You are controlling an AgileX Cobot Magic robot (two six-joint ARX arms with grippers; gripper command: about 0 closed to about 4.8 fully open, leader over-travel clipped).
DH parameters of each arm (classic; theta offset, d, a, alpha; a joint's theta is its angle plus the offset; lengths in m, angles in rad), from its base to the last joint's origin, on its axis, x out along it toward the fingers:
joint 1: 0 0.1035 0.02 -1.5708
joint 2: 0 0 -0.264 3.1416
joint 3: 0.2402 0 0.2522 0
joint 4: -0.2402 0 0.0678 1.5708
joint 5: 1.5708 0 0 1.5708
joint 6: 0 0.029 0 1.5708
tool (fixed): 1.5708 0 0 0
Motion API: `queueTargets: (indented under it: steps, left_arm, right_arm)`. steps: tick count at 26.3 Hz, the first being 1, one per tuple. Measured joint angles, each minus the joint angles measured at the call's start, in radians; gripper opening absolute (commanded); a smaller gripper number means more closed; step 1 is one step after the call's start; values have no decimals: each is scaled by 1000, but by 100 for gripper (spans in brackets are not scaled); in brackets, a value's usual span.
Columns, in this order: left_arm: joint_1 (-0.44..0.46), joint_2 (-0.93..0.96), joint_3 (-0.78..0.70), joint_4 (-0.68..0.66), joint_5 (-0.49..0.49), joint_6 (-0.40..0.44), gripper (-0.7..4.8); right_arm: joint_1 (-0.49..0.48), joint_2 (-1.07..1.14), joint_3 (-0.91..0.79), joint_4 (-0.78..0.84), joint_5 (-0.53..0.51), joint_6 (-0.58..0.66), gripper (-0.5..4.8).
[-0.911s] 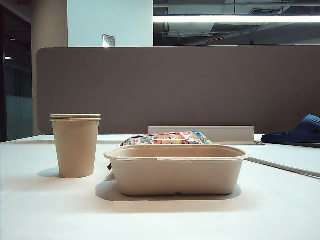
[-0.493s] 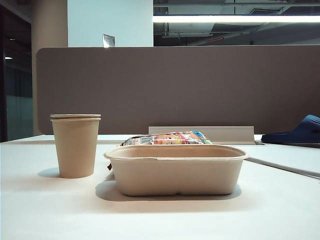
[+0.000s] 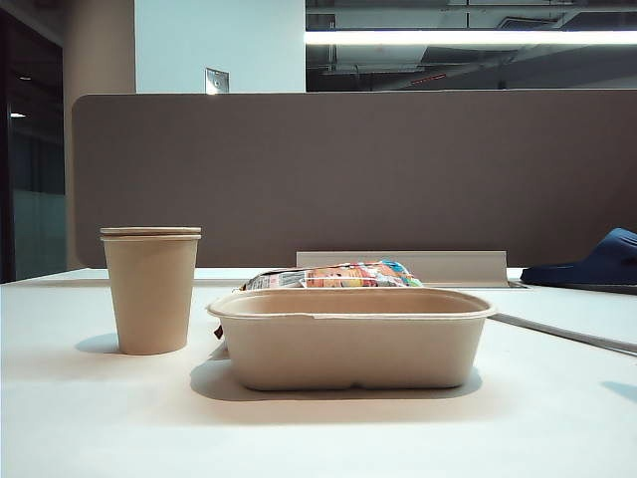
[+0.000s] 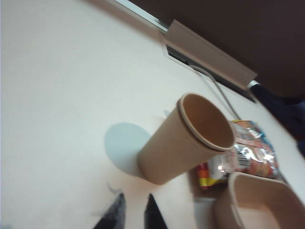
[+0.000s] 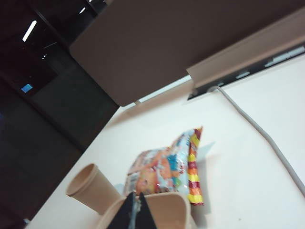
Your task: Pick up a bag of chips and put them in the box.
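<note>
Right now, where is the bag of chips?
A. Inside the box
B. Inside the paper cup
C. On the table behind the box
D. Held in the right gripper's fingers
C: the bag of chips lies flat on the table just beyond the box, untouched.

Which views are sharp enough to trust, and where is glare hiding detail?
Exterior view: sharp, evenly lit, soft shadow under the box. Left wrist view: soft and tilted, with glare on the bag of chips beside the paper cup. Right wrist view: dim background, but the bag's stripes are readable; right gripper dark.
</note>
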State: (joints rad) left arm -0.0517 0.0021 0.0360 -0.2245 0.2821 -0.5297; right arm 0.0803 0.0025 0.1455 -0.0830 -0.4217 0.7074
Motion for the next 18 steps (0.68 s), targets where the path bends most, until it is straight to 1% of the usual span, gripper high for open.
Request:
queueTargets:
  steps: [2,4,6,7,8,9,12,13,14,16,18]
  left_arm:
    - [0,0,0,3,39,-31,57]
    - [0,0,-1,18,130,-44,57]
    - [0,0,0,43,200,-45,57]
    - [0,0,2,54,220,-42,57]
    - [0,0,13,56,244,-24,57]
    - [0,1,42,58,271,6,57]
    - [0,0,111,63,285,64,54]
    - [0,1,138,46,289,86,51]
    - [0,2,155,37,294,93,40]
    - [0,20,200,-8,310,96,-5]
    - [0,82,268,-71,343,97,-5]
  right_arm:
    - [0,5,51,-55,2,-12,-1]
    - [0,39,119,-113,2,-36,0]
    - [0,88,175,-145,2,-64,0]
    - [0,113,199,-163,2,-79,1]
    - [0,164,240,-190,-1,-103,17]
    - [0,247,298,-222,-3,-135,20]
    - [0,417,417,-257,-46,-191,22]
    - [0,485,460,-267,-62,-206,22]
    - [0,529,488,-268,-74,-211,22]
    - [0,652,554,-267,-115,-230,22]
    - [0,759,603,-273,-159,-243,23]
